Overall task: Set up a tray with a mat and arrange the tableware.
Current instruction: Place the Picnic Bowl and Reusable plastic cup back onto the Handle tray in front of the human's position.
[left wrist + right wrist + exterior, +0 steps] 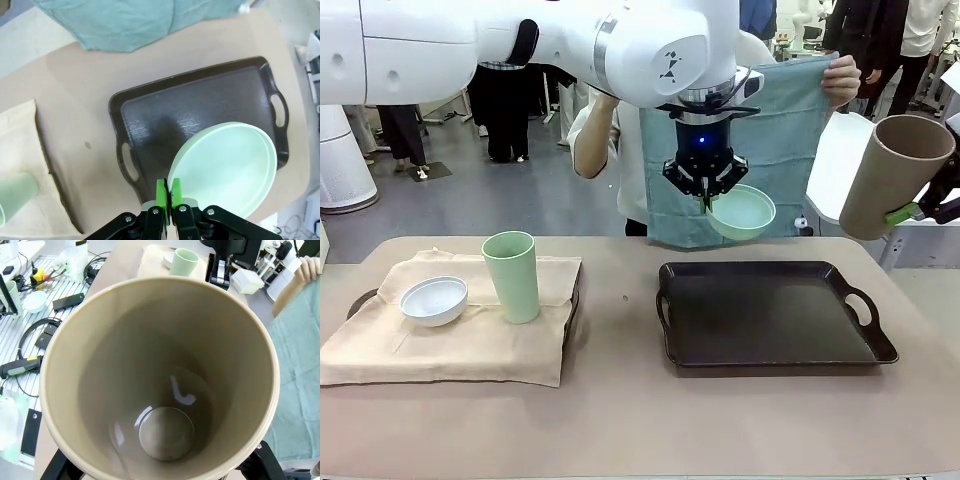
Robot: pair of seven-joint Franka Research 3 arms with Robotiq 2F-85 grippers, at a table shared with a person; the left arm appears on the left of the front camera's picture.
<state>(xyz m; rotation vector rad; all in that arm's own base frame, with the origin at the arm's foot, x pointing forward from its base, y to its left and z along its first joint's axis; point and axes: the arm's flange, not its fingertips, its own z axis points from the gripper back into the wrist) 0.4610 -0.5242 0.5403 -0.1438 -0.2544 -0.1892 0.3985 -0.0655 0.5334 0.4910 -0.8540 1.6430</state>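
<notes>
Pinching mint bowl (742,212) rim above dark tray (770,350): left jaws. Right jaws clamping tan cup (892,172), raised.

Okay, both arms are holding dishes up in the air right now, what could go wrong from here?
The left gripper pinches the mint bowl only at its rim, tilted above the black tray, so it might slip and drop. The right gripper holds the tan cup tilted beyond the table edge, where a fall would miss the table. The person's teal cloth hangs close behind the bowl and may snag.

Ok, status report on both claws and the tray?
Left claw shut on mint bowl, above tray. Right claw shut on tan cup. Tray bare; person holds teal mat behind.
</notes>
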